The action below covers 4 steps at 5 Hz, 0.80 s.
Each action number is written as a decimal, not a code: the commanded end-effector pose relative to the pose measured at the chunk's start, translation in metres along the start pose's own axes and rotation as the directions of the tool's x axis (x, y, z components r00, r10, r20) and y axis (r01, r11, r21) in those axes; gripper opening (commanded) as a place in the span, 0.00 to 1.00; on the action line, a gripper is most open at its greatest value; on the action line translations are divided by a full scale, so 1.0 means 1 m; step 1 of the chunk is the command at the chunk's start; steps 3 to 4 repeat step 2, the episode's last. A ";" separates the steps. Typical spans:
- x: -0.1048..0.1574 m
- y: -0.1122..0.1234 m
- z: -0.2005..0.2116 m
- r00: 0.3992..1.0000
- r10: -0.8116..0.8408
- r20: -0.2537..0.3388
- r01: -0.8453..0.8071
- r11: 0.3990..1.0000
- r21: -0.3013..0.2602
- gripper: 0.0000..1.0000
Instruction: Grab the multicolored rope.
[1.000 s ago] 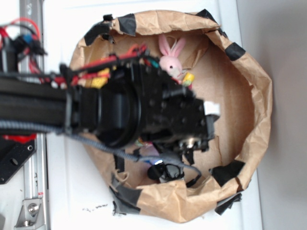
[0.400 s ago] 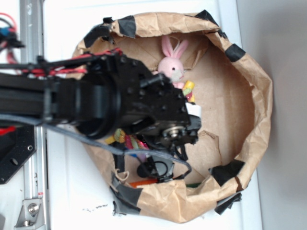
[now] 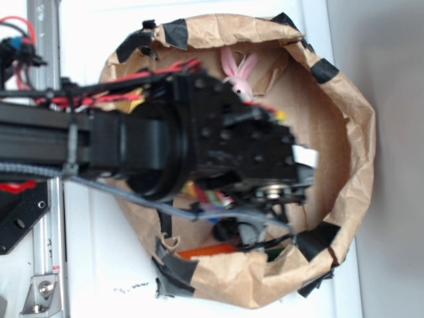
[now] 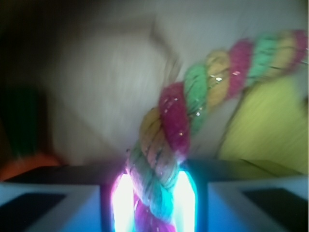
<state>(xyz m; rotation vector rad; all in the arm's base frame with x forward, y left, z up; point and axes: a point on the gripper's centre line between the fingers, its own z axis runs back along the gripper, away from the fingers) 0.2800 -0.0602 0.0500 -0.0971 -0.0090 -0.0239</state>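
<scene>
In the wrist view the multicolored rope [image 4: 188, 111], twisted from pink, green and yellow strands, runs from the upper right down between my two fingers. My gripper [image 4: 154, 203] is shut on it, both glowing pads pressed against its sides. In the exterior view my black arm covers most of the paper bag's inside; a short piece of the multicolored rope [image 3: 205, 197] shows under the wrist. The gripper itself is hidden there.
A brown paper bag [image 3: 344, 106] with black tape patches rings the area. A pink bunny [image 3: 236, 74] lies at its far wall. An orange thing [image 3: 209, 250] lies near the bag's front wall. A yellow cloth [image 4: 265, 130] lies right of the rope.
My arm has swung back toward the right inside the bag, now covering more of the bunny. The short piece of rope still shows under the wrist.
</scene>
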 end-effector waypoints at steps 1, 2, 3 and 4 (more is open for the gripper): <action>-0.018 0.021 0.104 0.991 0.014 0.132 -0.028 0.994 0.104 0.00; -0.041 0.026 0.137 0.993 0.024 0.115 -0.032 0.997 0.070 0.00; -0.041 0.026 0.137 0.993 0.024 0.115 -0.032 0.997 0.070 0.00; -0.041 0.026 0.137 0.993 0.024 0.115 -0.032 0.997 0.070 0.00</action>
